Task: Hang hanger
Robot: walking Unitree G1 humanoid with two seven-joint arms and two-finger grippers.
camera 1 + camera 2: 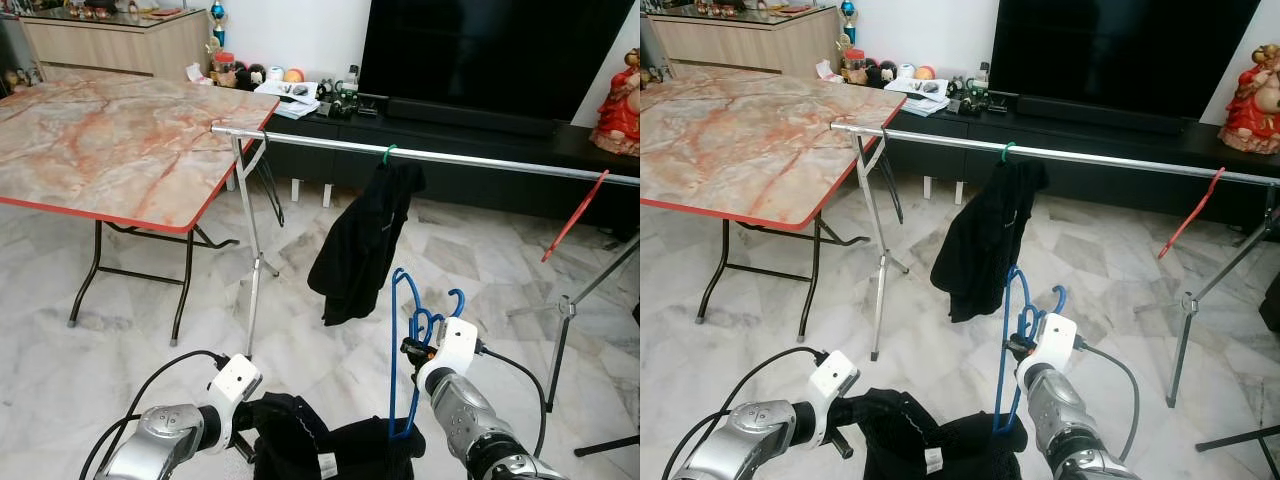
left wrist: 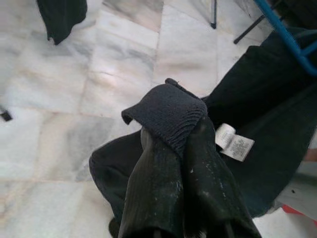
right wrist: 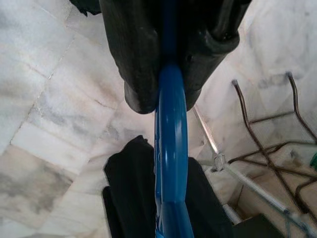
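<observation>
A blue hanger (image 1: 405,345) is held upright at lower centre of the left eye view, its hook (image 1: 455,300) curled at the top near the white wrist housing. The right pincer (image 3: 171,82) is clamped on the hanger's blue bar, as seen close in the right wrist view, with black fingers (image 3: 136,59) pressed to either side of it. The hanger's lower end runs into a black garment (image 1: 340,450) bunched at the bottom edge of the frame.

The left pincer (image 2: 171,144) is closed on a ribbed cuff (image 2: 166,111) of that garment; the fabric is folded over the fingertips. A white label (image 2: 234,144) is seen on the cloth just beside the cuff.

Across the middle of the frame a silver rail (image 1: 430,155) is stretched, carried on a tripod stand (image 1: 250,250) at centre left. From the rail a second black garment (image 1: 362,240) is hung by a green hook (image 1: 389,153). A red hanger (image 1: 575,215) is hung from the rail at the right edge. The blue hanger is well below the rail and apart from it.

A marble-patterned surface (image 1: 110,140) with a red edge fills the upper left. A dark television (image 1: 490,50) sits on a low black cabinet (image 1: 450,140) at the top. The floor (image 1: 120,340) is pale marble tile.
</observation>
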